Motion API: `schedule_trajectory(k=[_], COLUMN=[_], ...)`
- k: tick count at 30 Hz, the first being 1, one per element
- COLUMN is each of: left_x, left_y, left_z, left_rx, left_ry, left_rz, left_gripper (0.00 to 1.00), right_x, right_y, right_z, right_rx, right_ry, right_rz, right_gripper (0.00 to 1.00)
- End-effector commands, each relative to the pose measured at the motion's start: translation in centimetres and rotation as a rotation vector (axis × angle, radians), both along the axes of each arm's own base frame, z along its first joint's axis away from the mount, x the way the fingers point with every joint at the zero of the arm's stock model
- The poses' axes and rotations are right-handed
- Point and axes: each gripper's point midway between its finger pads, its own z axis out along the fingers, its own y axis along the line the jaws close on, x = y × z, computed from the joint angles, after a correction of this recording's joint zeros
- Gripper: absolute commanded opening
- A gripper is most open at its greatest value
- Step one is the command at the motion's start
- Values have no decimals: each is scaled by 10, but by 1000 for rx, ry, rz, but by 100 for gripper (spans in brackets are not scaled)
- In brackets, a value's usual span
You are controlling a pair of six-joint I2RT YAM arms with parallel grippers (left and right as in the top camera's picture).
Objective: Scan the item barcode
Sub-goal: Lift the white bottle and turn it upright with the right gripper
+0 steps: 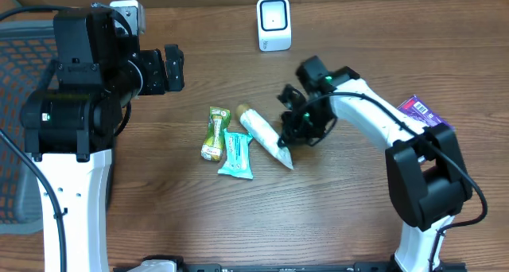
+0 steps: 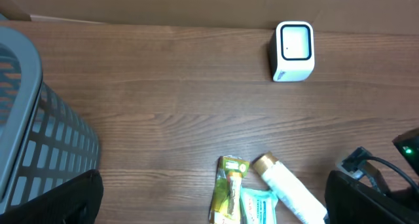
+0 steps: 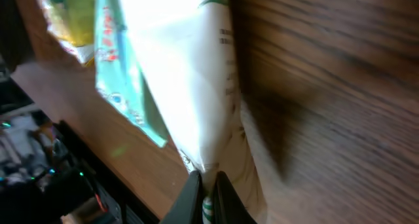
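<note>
Wide wood-grain table point(image 1: 159, 224), smooth and brown. At its left edge, grey slatted plastic basket point(image 2: 26, 139). Mid-table, soft white tube point(image 1: 262, 133) with a gold cap, lying diagonally. Near the far edge, boxy white scanner point(image 1: 274, 23), corners rounded. Just beside the tube, crinkly teal packet point(image 1: 236, 154) and glossy green packet point(image 1: 215, 133). Right gripper point(image 3: 206, 188) pinched shut on the tube's flat crimped tail. Left gripper point(image 1: 173, 68) spread wide, well apart from the tube, holding nothing.
</note>
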Motion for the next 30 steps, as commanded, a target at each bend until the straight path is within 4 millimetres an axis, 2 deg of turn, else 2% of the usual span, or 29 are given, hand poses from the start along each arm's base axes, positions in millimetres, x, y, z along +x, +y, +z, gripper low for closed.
schedule_trajectory(k=[1, 2, 3, 6, 9, 13, 15, 17, 20, 24, 27, 30], left_x=[2, 2, 2, 2, 2, 2, 2, 2, 2, 2, 2, 2], left_y=[2, 2, 2, 2, 2, 2, 2, 2, 2, 2, 2, 2], left_z=[2, 2, 2, 2, 2, 2, 2, 2, 2, 2, 2, 2], left_rx=[13, 13, 13, 13, 13, 13, 13, 13, 13, 13, 13, 13], left_ry=[-5, -5, -5, -5, -5, -5, -5, -5, -5, -5, -5, -5], left_rz=[0, 0, 0, 0, 0, 0, 0, 0, 0, 0, 0, 0], left_gripper=[99, 100, 100, 100, 100, 100, 99, 100, 99, 100, 99, 100], right_x=[-1, 0, 6, 17, 26, 36, 39, 42, 45, 47, 47, 40], right_y=[-23, -32, -51, -79, -90, -94, -93, -92, -84, -73, -62, -53], right_z=[-4, -9, -17, -23, -16, 0, 3, 3, 3, 0, -11, -17], right_rx=[33, 12, -53, -140, -132, -134, -123, -113, -47, 33, 79, 105], right_ry=[67, 69, 62, 36, -9, -93, -128, -160, -223, -248, -245, -237], right_rz=[-114, -133, -168, -214, -184, -80, -43, -13, 69, 107, 114, 131], right_gripper=[4, 5, 31, 51, 54, 55, 61, 72, 81, 80, 67, 67])
